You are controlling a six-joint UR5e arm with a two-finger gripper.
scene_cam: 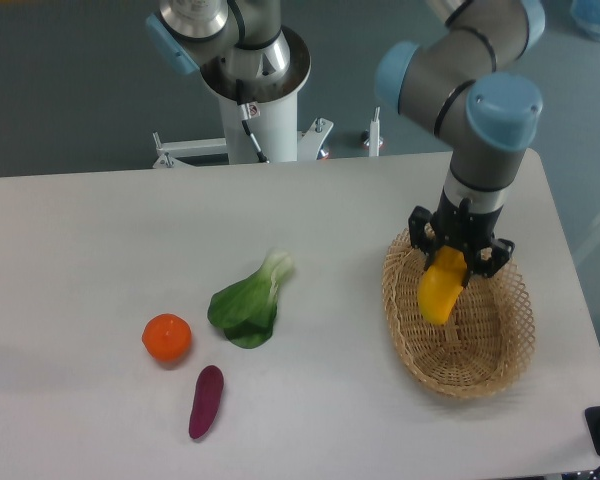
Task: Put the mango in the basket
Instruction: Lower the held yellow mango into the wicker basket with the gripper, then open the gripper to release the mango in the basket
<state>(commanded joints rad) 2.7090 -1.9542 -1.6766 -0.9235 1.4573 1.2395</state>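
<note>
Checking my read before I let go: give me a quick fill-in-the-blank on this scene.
1. The claw is shut on the ____.
2. The mango hangs over the ____.
3. The purple vegetable lies nearest the round ____ fruit.
4. The leafy green lies on the ____.

Missing words: mango; basket; orange; table
</note>
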